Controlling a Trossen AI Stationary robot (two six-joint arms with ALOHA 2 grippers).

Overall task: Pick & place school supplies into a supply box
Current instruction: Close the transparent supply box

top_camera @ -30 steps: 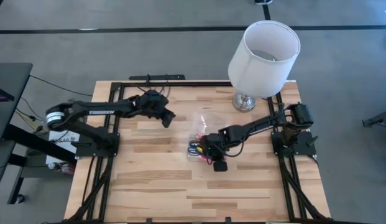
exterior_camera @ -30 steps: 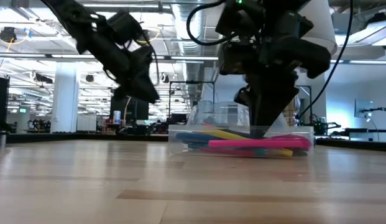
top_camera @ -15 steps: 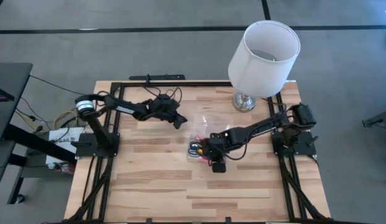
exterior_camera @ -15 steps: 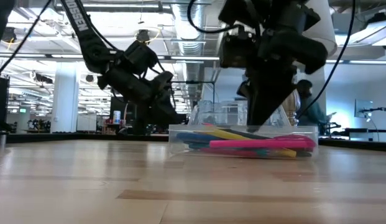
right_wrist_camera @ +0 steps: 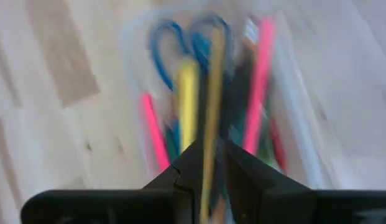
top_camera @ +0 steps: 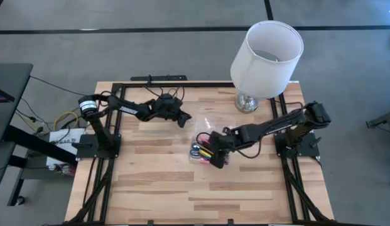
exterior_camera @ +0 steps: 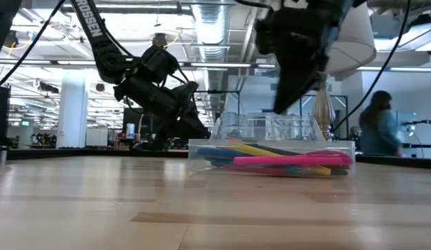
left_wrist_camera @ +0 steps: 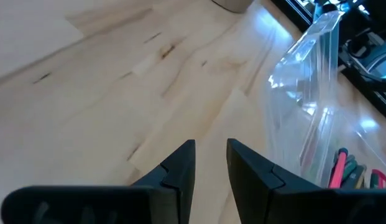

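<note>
I see the clear supply box [top_camera: 203, 149] mid-table, lid [left_wrist_camera: 303, 93] raised, holding pink, yellow and green pens [exterior_camera: 291, 161] and blue-handled scissors [right_wrist_camera: 174, 43].

Right gripper [right_wrist_camera: 208, 163] at 6 o'clock, fingers [right_wrist_camera: 188, 165] narrowly parted above a yellow pencil [right_wrist_camera: 210, 124]. Beyond, toward 12 o'clock: blue scissors [right_wrist_camera: 180, 43], pink markers [right_wrist_camera: 258, 81], yellow marker [right_wrist_camera: 188, 99] in the clear box [right_wrist_camera: 298, 118].

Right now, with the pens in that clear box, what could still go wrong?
The right gripper hangs just over the packed box; dropping down, it might jab the pens or shove the box. The lid stands upright beside the left gripper, so a clumsy push might tip the light box instead of closing it.
</note>
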